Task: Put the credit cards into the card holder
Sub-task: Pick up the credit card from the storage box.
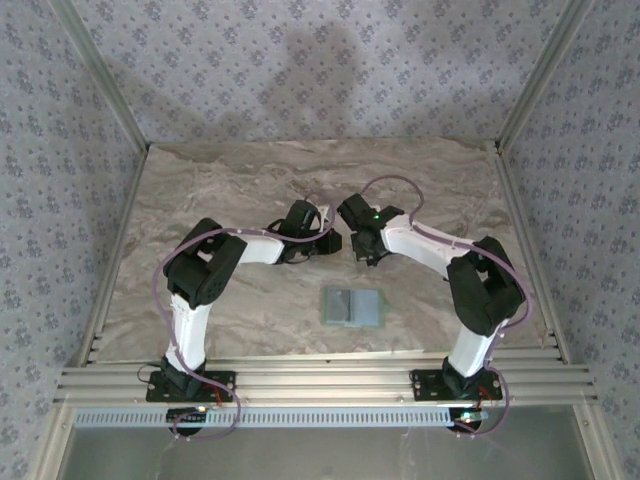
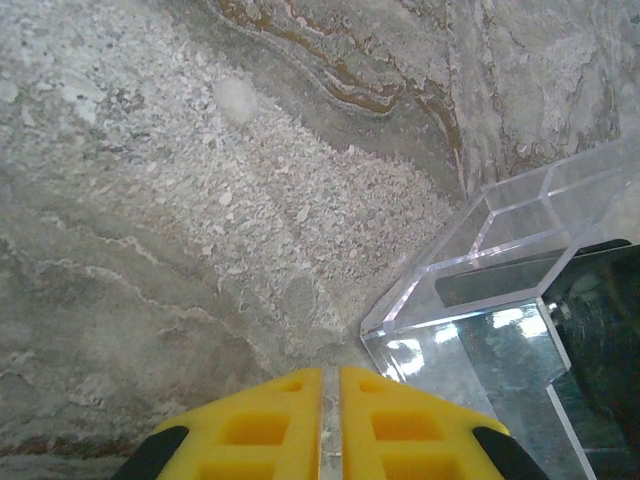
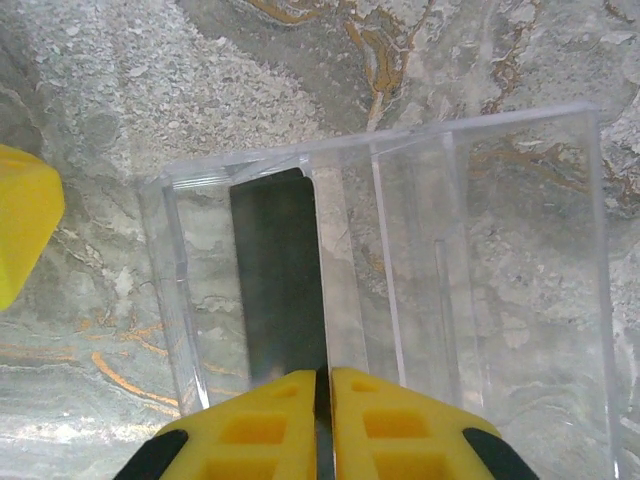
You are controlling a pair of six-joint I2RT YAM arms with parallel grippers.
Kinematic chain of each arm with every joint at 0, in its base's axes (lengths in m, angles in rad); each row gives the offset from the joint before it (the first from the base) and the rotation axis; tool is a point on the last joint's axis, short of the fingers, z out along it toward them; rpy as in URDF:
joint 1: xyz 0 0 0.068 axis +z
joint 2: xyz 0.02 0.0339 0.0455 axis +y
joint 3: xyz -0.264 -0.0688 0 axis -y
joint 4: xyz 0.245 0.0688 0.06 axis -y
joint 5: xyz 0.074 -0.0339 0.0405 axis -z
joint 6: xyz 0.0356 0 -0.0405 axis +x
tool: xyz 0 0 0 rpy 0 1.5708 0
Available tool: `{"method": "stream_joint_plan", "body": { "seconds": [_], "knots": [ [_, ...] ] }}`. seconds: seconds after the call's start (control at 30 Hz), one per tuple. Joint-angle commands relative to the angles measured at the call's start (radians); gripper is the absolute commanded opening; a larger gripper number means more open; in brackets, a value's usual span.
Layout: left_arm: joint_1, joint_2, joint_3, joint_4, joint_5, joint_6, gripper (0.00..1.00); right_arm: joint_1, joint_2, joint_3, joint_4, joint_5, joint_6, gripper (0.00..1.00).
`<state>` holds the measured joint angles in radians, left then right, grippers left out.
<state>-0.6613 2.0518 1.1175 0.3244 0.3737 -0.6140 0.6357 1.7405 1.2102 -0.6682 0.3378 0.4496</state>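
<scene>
A dark credit card (image 3: 275, 270) stands on edge inside a clear acrylic stand (image 3: 480, 250). My right gripper (image 3: 327, 375) reaches over the stand, its yellow fingers closing on the card's near edge. My left gripper (image 2: 331, 375) is shut on nothing just above the marble table, right beside a corner of the clear stand (image 2: 480, 240); one of its yellow fingers (image 3: 20, 230) shows at the left of the right wrist view. From above, both grippers (image 1: 335, 243) (image 1: 356, 248) meet at mid-table. The card holder (image 1: 352, 307), a flat pale grey-green wallet, lies open nearer the arm bases, untouched.
The marble-patterned table (image 1: 200, 200) is bounded by patterned walls and metal corner posts (image 1: 100, 80). An aluminium rail (image 1: 320, 375) runs along the near edge by the arm bases.
</scene>
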Motion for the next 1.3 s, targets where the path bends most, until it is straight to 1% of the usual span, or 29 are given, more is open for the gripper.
{"method": "stream_joint_plan", "body": {
  "seconds": [0.0,0.2,0.3,0.33,0.5,0.67,0.83,0.93,1.17,1.27],
  "knots": [
    [-0.003,0.016,0.034,-0.005,-0.001,0.003,0.12,0.002,-0.035,-0.009,-0.033,0.038,-0.005,0.10],
    [-0.003,0.019,0.041,-0.008,0.004,0.003,0.12,0.002,-0.049,-0.009,-0.032,0.038,-0.005,0.09],
    [-0.003,0.019,0.041,-0.008,0.003,0.004,0.12,0.003,-0.068,-0.009,-0.025,0.039,-0.005,0.04],
    [-0.004,0.019,0.041,-0.007,0.005,0.004,0.12,0.004,-0.076,-0.038,-0.021,0.037,-0.006,0.04],
    [-0.003,0.016,0.039,-0.001,0.016,0.005,0.12,-0.007,-0.101,-0.069,0.023,-0.057,-0.014,0.03],
    [-0.010,0.023,0.049,0.005,0.044,0.009,0.13,-0.014,-0.063,-0.062,0.043,-0.154,-0.014,0.03],
    [-0.021,0.048,0.076,-0.005,0.065,0.010,0.13,-0.039,-0.042,-0.074,0.062,-0.243,-0.011,0.06],
    [-0.023,0.054,0.079,-0.002,0.073,0.007,0.13,-0.058,-0.036,-0.084,0.104,-0.308,-0.005,0.08],
    [-0.024,0.062,0.082,0.007,0.081,0.000,0.13,-0.117,-0.028,-0.121,0.179,-0.466,-0.016,0.20],
    [-0.023,0.065,0.084,0.008,0.083,-0.001,0.13,-0.133,-0.025,-0.131,0.201,-0.507,-0.009,0.21]
  ]
}}
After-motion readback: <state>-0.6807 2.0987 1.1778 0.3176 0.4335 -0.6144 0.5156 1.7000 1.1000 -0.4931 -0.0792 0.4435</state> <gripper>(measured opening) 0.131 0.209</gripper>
